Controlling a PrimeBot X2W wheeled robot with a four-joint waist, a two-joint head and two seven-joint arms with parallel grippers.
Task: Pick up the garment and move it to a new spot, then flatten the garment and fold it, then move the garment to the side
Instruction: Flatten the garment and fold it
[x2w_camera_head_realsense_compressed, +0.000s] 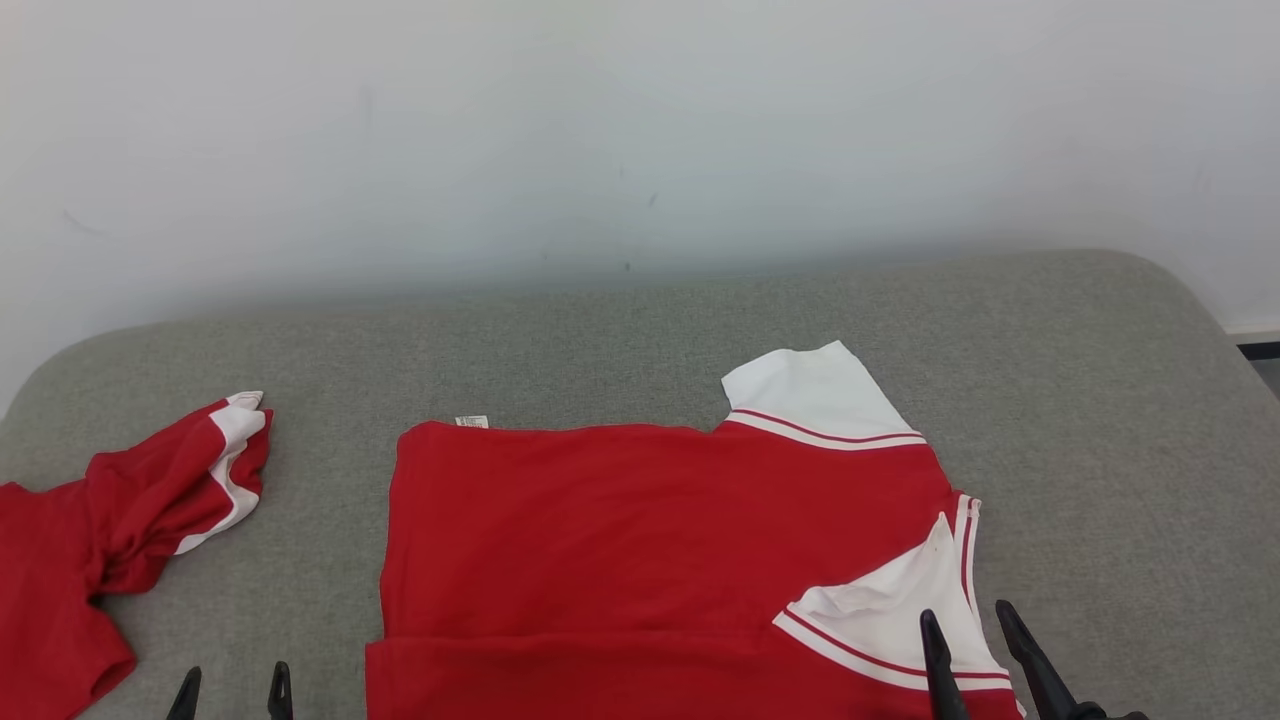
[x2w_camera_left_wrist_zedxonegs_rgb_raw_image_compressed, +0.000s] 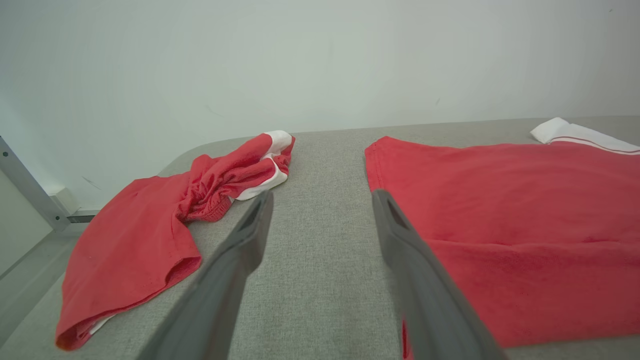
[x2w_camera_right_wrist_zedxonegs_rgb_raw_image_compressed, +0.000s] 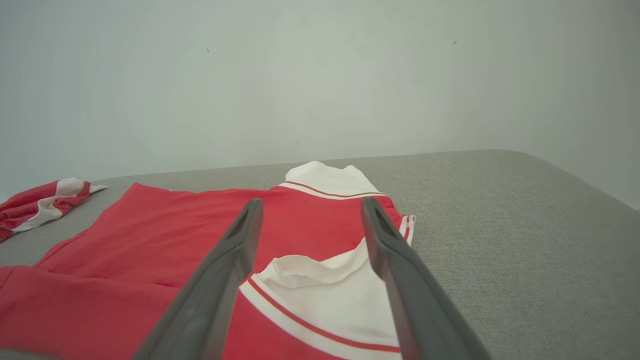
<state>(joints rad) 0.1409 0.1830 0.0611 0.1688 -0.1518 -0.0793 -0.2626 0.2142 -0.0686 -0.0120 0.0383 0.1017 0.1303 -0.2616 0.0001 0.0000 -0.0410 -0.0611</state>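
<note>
The red garment (x2w_camera_head_realsense_compressed: 640, 540) lay spread out near the middle of the grey padded surface (x2w_camera_head_realsense_compressed: 1100, 450), mostly flat, with a crease running across it close to my edge. Its far sleeve (x2w_camera_head_realsense_compressed: 815, 395), white with a thin red stripe, stuck out toward the wall (x2w_camera_head_realsense_compressed: 640, 130), and the near sleeve (x2w_camera_head_realsense_compressed: 890, 620), also white, sat folded in over the red body at the garment's right end. A small pale label (x2w_camera_head_realsense_compressed: 471, 421) peeked out at the far left corner. My right gripper (x2w_camera_head_realsense_compressed: 968, 620) hung just over that near sleeve, its two dark fingers spread wide with nothing between them; from the right wrist camera I could see white cloth through the gap, but I could not tell whether the tips touched it. My left gripper (x2w_camera_head_realsense_compressed: 232, 690) sat at the lower left, fingers equally wide apart and empty, over the bare strip of grey fabric just beside the garment's left edge. Further left, well apart from the spread shirt, a second red piece of clothing (x2w_camera_head_realsense_compressed: 110, 540) with white trim lay crumpled, part of it draped off the surface's left side.
</note>
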